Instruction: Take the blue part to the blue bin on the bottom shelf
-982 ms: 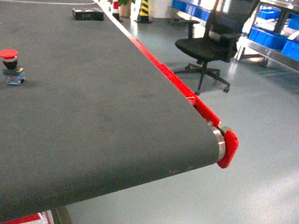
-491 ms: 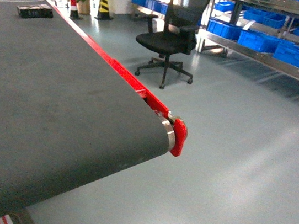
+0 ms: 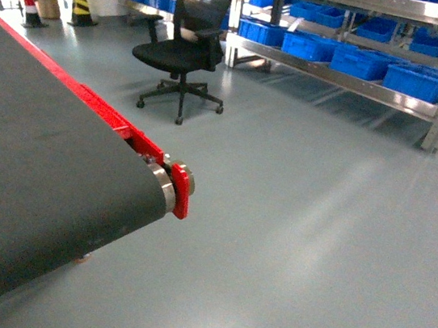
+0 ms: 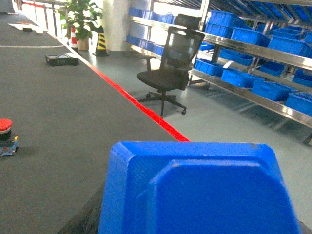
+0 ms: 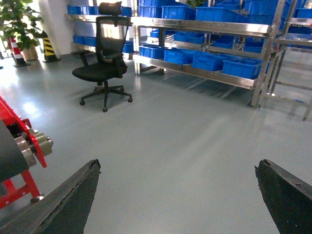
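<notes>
The blue part [image 4: 200, 190], a big blue plastic piece with chamfered corners, fills the bottom of the left wrist view. My left gripper [image 4: 195, 226] is shut on it; only one dark finger [image 4: 90, 214] shows at its lower left. My right gripper [image 5: 178, 163] hangs open over bare floor with nothing between its fingers. The bottom shelf [image 3: 337, 81] of the steel rack runs along the far right in the head view, with blue bins [image 3: 414, 79] in a row on it. It also shows in the right wrist view as the bottom shelf [image 5: 204, 73].
A dark conveyor belt [image 3: 28, 186] with a red end cap [image 3: 180, 191] fills the left. On the belt stand a red-topped button [image 4: 6, 137] and a black box [image 4: 62, 59]. A black office chair [image 3: 181, 53] stands on the grey floor before the rack.
The head view has swung right: the belt slid to the left, the red-topped button left the view, and the rack with its bins came in.
</notes>
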Available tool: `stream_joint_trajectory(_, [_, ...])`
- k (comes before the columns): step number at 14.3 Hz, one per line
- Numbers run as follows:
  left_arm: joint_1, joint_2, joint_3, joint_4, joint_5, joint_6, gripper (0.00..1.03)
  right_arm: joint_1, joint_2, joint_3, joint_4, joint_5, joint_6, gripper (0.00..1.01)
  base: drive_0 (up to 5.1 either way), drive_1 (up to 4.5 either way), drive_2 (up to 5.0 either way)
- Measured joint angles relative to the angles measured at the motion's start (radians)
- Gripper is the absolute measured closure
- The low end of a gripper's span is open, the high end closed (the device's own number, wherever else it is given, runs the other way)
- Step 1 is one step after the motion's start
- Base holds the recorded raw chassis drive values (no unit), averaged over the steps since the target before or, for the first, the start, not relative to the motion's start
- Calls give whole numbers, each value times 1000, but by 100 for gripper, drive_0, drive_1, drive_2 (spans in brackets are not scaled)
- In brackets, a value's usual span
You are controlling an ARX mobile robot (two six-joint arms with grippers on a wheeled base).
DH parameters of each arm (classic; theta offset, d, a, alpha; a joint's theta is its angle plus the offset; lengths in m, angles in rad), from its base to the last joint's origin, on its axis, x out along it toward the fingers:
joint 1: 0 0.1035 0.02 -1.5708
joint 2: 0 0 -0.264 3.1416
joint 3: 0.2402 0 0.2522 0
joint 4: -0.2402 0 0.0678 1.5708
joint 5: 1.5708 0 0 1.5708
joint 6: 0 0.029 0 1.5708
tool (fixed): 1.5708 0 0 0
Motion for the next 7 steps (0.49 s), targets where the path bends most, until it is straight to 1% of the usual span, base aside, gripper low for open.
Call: stream_joint_trajectory(7, [0, 0, 0, 0, 0, 0, 59, 0, 0, 0, 0, 0, 0, 3, -163, -163, -163])
